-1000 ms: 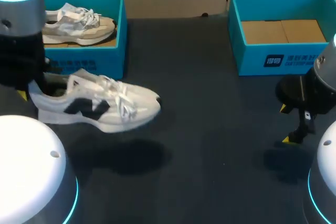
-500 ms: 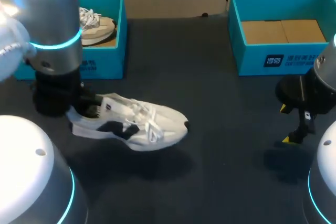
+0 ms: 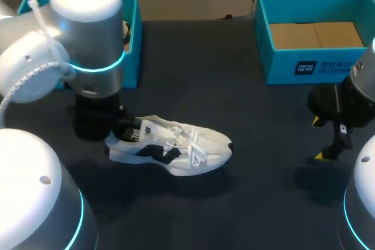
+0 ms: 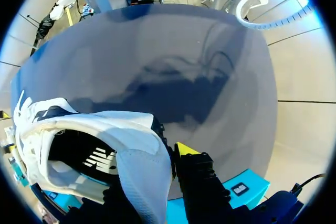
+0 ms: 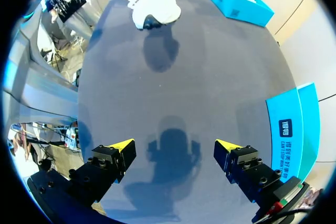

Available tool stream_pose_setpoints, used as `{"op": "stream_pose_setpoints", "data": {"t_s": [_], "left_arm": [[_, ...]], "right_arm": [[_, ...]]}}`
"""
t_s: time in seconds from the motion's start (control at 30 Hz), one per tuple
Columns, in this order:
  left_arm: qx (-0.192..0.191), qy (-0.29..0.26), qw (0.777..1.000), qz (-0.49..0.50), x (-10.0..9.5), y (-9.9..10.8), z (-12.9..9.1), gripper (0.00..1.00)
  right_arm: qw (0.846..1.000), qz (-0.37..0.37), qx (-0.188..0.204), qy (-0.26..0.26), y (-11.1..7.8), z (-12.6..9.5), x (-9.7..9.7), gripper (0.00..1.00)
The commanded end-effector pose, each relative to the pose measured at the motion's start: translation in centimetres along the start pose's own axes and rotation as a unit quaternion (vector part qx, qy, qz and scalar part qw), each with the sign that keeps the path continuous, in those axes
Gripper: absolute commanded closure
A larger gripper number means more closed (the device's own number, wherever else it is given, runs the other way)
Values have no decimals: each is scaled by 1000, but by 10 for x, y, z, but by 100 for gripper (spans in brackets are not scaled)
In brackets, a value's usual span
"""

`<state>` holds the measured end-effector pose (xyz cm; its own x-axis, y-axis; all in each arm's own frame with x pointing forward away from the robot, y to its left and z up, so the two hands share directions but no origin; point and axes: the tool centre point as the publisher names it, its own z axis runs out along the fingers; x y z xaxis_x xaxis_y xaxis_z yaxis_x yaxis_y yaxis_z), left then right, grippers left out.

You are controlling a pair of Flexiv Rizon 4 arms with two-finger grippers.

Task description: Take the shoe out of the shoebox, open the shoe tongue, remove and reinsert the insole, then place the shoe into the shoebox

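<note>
white shoe [image 3: 176, 147] seems clamped at its heel by left gripper [image 4: 165, 153]; right gripper [image 5: 176, 148] fingers spread wide apart.

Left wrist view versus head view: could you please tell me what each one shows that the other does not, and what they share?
Only the left wrist view looks deep into the shoe, showing its dark inside and the left gripper, with one yellow tip against the outside of the heel collar. Only the head view clearly shows the shoe's toe, the empty right shoebox and the right gripper, open above the table. Both show the white shoe and the dark table.
</note>
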<state>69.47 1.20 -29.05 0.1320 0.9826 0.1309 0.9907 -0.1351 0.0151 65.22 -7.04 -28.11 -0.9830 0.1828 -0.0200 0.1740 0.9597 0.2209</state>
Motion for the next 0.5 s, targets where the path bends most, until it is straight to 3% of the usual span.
{"op": "stream_pose_setpoints", "data": {"t_s": [0.03,0.2,0.5], "left_arm": [[11,12,1000,-2,-26,13,13,100],[34,11,999,-8,-47,23,25,100],[41,11,999,-5,-76,26,42,100]], "right_arm": [[1000,0,1,-1,0,1,1,0],[1000,0,1,-1,0,1,1,0],[1000,0,1,-1,0,1,1,0]]}}
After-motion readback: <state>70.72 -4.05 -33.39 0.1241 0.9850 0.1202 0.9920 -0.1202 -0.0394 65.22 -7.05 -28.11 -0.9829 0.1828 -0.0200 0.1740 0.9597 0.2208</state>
